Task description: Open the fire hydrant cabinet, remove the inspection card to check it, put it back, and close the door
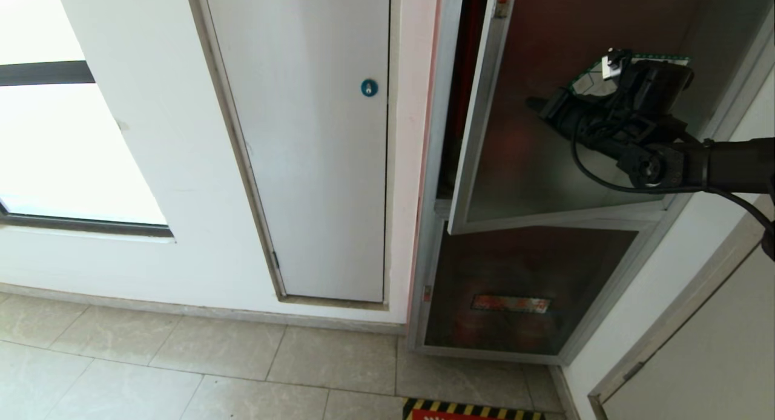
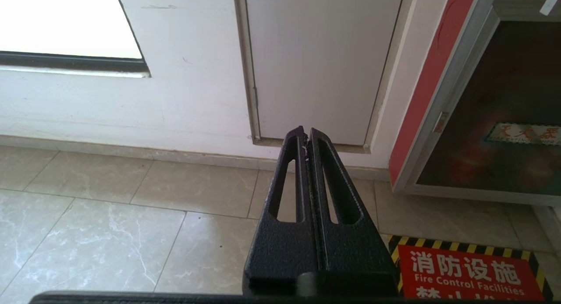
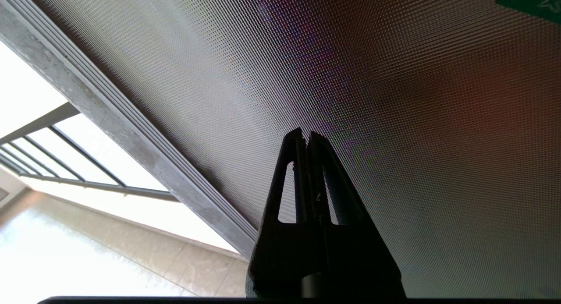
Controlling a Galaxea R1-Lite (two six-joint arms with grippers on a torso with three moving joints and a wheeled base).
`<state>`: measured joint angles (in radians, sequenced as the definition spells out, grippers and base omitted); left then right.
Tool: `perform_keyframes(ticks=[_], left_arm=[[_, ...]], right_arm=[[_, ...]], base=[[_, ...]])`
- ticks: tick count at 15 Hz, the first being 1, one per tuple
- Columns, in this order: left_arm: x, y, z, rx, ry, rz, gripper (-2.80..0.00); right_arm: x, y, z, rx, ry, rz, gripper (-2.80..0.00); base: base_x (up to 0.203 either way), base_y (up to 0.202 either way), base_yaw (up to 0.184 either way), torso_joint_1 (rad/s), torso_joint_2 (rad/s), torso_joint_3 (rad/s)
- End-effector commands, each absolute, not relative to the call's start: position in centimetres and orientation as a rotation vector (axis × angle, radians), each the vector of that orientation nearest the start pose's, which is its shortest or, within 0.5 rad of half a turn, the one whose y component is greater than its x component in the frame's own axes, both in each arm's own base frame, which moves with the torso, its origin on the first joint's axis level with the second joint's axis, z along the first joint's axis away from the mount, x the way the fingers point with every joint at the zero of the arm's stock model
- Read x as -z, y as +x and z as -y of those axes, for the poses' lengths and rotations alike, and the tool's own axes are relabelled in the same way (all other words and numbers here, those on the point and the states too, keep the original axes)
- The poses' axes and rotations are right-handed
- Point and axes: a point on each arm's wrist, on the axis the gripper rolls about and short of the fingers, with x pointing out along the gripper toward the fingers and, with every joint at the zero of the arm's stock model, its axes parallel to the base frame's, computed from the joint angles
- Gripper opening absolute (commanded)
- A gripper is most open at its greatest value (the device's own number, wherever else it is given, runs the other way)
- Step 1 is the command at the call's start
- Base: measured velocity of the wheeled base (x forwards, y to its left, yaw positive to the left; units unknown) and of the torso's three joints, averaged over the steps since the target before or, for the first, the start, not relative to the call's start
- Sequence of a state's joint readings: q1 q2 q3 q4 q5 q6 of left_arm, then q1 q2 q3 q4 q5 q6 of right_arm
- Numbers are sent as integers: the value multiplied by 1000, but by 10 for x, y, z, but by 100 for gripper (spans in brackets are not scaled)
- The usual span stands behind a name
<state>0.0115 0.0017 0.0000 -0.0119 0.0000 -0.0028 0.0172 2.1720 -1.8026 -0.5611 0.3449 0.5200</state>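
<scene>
Head view: my right end effector (image 1: 536, 105), closed and empty, points at the door (image 1: 533, 166) glass. The door's free edge stands ajar toward the cabinet's left side, beyond my tip.

Beige marble-look tiled floor (image 1: 181, 371) with thin grout lines; red fire-control floor sign with yellow-black hazard border (image 1: 472, 411) lies flat on it, near the cabinet base.

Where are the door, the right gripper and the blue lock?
door (image 1: 521, 166): head view, on its dark glass pane.
right gripper (image 1: 536, 104): head view, at the shut fingertips against the glass.
blue lock (image 1: 369, 88): head view, on its round face.
</scene>
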Motion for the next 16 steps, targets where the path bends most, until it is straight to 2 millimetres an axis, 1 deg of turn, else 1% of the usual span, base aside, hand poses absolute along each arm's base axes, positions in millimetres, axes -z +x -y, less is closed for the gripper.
perform_keyframes(ticks=[1, 2, 4, 8, 11, 16], left_arm=[[-76, -22, 0, -12, -3, 5, -280], [-76, -22, 0, -12, -3, 5, -280], [-76, -22, 0, -12, -3, 5, -280], [-76, -22, 0, -12, -3, 5, -280], [-76, -22, 0, -12, -3, 5, -280], [-76, -22, 0, -12, -3, 5, -280]], right_arm=[[-278, 455, -15, -403, 483, 99, -280], [-279, 452, -15, -401, 484, 92, -280], [-282, 438, -15, -396, 486, 75, -280], [-295, 401, -13, -387, 486, 63, -280], [-297, 373, -11, -366, 490, 42, -280], [-301, 316, -7, -346, 492, 26, -280]], base=[[0, 0, 0, 0, 0, 0], [0, 0, 0, 0, 0, 0], [0, 0, 0, 0, 0, 0], [0, 0, 0, 0, 0, 0], [0, 0, 0, 0, 0, 0], [0, 0, 0, 0, 0, 0]])
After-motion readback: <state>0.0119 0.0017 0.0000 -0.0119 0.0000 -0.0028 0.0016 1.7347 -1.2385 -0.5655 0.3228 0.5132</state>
